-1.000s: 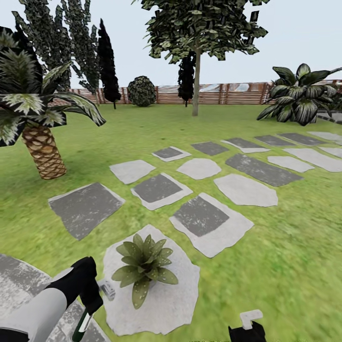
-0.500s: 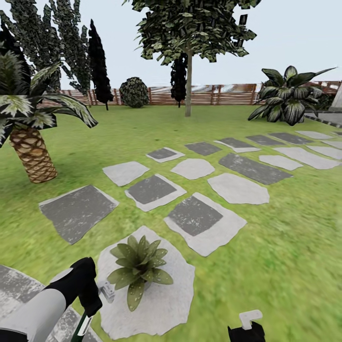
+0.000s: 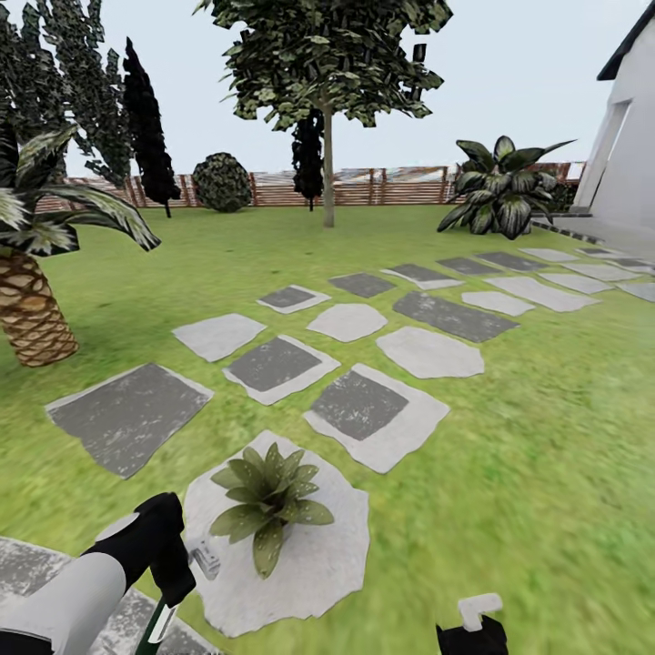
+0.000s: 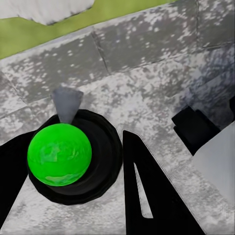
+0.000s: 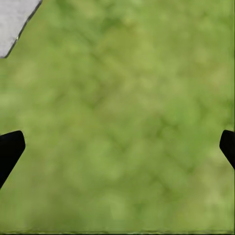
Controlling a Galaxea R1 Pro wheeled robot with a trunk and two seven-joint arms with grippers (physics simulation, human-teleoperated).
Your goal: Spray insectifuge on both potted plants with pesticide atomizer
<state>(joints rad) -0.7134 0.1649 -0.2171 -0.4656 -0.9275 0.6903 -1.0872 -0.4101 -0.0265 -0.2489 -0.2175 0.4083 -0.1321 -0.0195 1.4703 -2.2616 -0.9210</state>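
One potted plant [image 3: 267, 496], a low rosette of white-speckled green leaves, stands on a pale stepping stone [image 3: 309, 564] at the lower left of the head view. Just left of it, my left gripper [image 3: 171, 582] is shut on the pesticide atomizer [image 3: 156, 628], whose pale trigger head [image 3: 203, 556] points toward the plant. In the left wrist view the atomizer [image 4: 59, 154] appears end-on as a green round body in a black ring between the dark fingers [image 4: 147, 196]. My right gripper [image 3: 473, 629] hangs over grass, its fingers [image 5: 10, 149] spread wide and open.
Grey stepping stones [image 3: 359, 405] run across the lawn toward a white building [image 3: 628, 146] at the right. A scaly-trunked palm [image 3: 32, 314] stands left, a tree [image 3: 327, 173] and brown fence [image 3: 391, 186] behind, a big leafy bush [image 3: 500, 191] far right. Grey paving [image 3: 32, 564] lies under my left arm.
The head view has swung to the right, so the garden slides left and the white building comes into sight. Both arms keep their places in the picture.
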